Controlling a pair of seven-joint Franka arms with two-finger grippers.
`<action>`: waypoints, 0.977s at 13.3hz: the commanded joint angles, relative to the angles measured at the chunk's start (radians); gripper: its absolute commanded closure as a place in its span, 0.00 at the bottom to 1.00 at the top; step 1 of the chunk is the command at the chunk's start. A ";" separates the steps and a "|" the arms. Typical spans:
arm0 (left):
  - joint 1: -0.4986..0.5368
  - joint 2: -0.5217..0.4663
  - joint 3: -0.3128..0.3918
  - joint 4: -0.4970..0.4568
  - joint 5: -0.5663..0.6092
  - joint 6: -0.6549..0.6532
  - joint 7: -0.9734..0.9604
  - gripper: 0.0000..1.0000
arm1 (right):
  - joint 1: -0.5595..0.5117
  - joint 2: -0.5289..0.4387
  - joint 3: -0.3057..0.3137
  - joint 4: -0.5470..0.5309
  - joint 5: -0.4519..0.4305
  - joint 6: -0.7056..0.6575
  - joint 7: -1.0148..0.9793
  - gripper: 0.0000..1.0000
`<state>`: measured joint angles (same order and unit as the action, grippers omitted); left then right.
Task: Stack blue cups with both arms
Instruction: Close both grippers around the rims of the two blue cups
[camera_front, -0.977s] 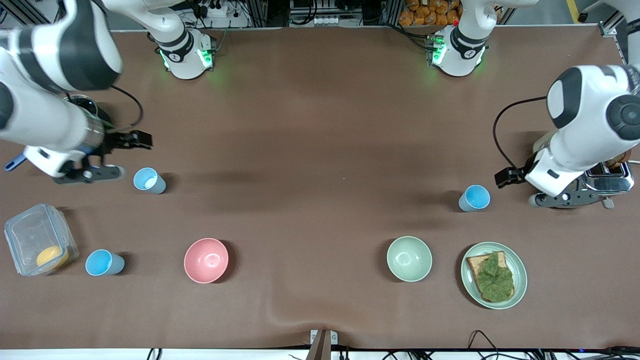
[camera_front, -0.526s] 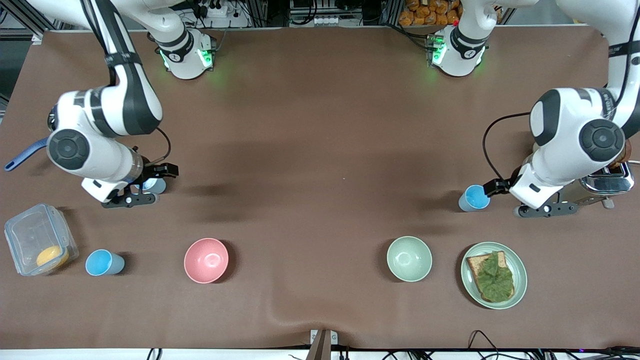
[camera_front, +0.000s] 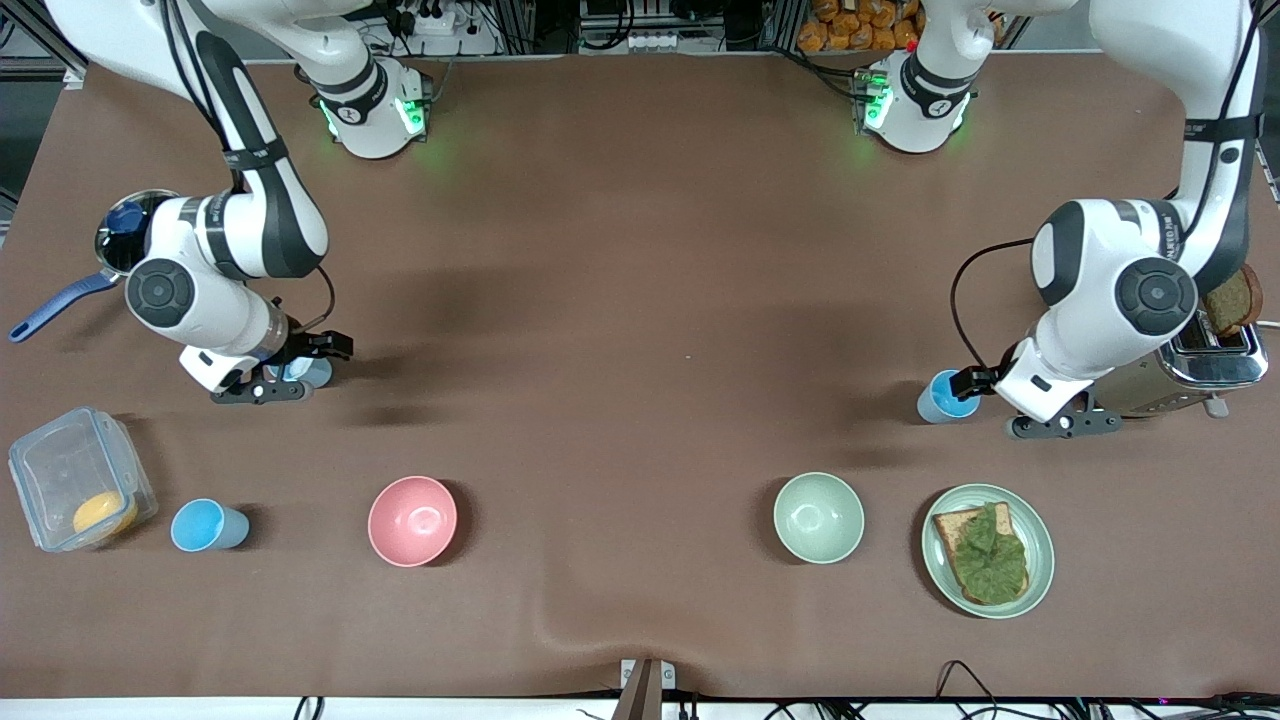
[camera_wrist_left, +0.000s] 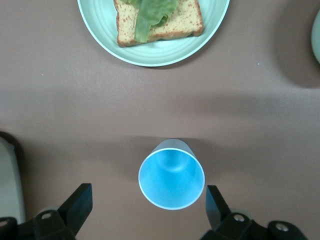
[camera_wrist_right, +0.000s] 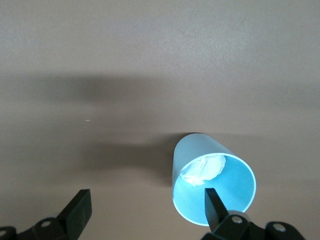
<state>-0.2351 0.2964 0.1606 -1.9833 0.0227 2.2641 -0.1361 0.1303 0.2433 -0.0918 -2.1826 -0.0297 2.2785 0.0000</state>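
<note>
Three blue cups stand on the brown table. My right gripper (camera_front: 296, 368) is open and low at one cup (camera_front: 314, 374) toward the right arm's end. In the right wrist view this cup (camera_wrist_right: 212, 182) holds a white crumpled scrap, and one fingertip (camera_wrist_right: 214, 204) overlaps its rim while the other stands well apart. My left gripper (camera_front: 992, 404) is open at a second cup (camera_front: 938, 400) toward the left arm's end. In the left wrist view that cup (camera_wrist_left: 171, 179) stands upright between the fingers (camera_wrist_left: 80, 200). A third cup (camera_front: 205, 526) stands alone nearer the front camera.
A pink bowl (camera_front: 412, 520) and a pale green bowl (camera_front: 818, 517) stand nearer the front camera. A green plate (camera_front: 1035, 590) holds toast with lettuce. A toaster (camera_front: 1215, 362) stands by the left arm. A clear box (camera_front: 60, 470) and a blue-handled pan (camera_front: 60, 300) lie at the right arm's end.
Both arms have come down and in toward their cups. The right gripper moved from beside its cup onto it; the left gripper moved up to its cup.
</note>
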 joint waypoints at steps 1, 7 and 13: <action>0.002 0.000 0.002 -0.052 -0.018 0.066 0.036 0.00 | -0.026 0.023 0.009 -0.008 -0.025 0.042 -0.020 0.00; 0.003 0.035 -0.001 -0.072 -0.018 0.101 0.036 0.00 | -0.055 0.063 0.010 -0.003 -0.027 0.058 -0.071 0.04; 0.008 0.055 -0.006 -0.072 -0.018 0.103 0.038 0.01 | -0.047 0.086 0.012 0.067 -0.021 -0.084 -0.060 1.00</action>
<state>-0.2344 0.3474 0.1607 -2.0479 0.0227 2.3513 -0.1335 0.0870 0.3101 -0.0869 -2.1694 -0.0395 2.2632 -0.0666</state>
